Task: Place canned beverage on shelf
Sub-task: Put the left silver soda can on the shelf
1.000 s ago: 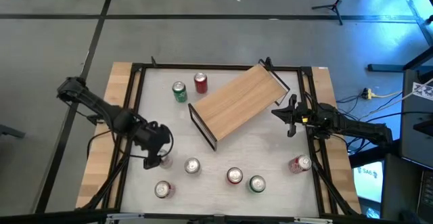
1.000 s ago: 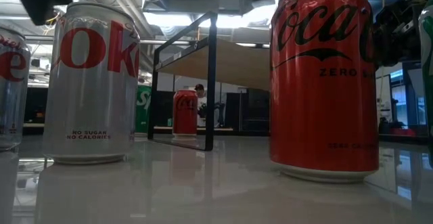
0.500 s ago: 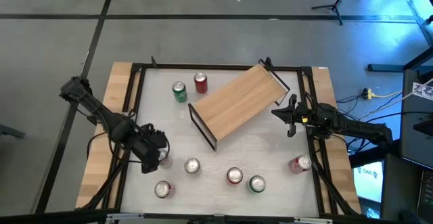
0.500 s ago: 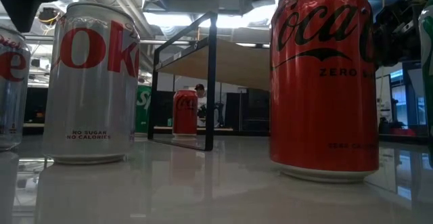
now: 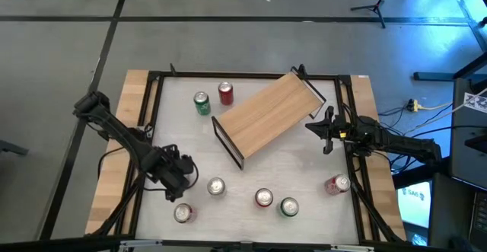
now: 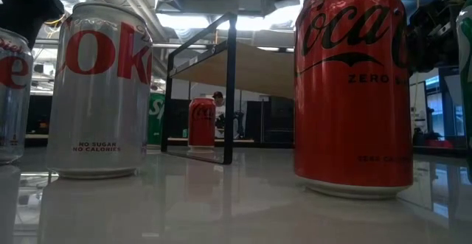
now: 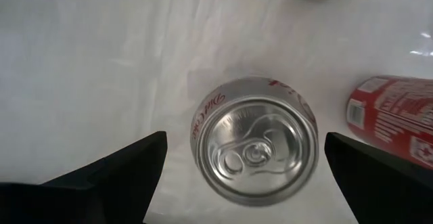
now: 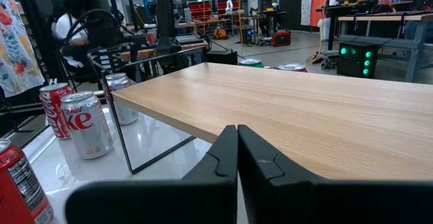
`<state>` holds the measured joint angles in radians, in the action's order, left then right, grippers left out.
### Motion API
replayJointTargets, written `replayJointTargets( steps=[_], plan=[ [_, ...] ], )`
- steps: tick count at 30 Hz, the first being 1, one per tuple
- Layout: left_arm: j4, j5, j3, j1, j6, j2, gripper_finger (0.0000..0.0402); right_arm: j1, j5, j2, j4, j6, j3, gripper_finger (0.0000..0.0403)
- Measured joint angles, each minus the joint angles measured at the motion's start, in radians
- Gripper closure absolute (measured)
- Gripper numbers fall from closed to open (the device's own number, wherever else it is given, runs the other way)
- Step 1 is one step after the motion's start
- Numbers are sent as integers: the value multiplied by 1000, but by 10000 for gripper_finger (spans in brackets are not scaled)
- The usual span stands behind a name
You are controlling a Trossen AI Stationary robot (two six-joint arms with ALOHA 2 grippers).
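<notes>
While the left gripper (image 7: 243, 166) hangs wide open over the silver can (image 7: 255, 141) at the table's eight to nine o'clock, centre it: an off-centre descent tips the can. The shelf (image 5: 266, 116) lies near twelve o'clock; the right gripper (image 5: 323, 129) waits closed beside it.

left tool (image 5: 179, 183) moved nearer, over silver can (image 7: 256, 140)
</notes>
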<state>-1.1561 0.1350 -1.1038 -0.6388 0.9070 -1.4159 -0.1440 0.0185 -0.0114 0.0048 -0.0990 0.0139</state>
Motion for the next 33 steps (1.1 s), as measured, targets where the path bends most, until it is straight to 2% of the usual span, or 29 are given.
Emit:
replayJointTargets(
  steps=[14, 33],
  plan=[
    [4, 10, 0, 0, 0, -81, 11, 0, 0, 0, 0, 0, 0, 402],
    [39, 10, 0, 1, 0, -83, 11, 0, 0, 0, 0, 0, 0, 402]
  ],
)
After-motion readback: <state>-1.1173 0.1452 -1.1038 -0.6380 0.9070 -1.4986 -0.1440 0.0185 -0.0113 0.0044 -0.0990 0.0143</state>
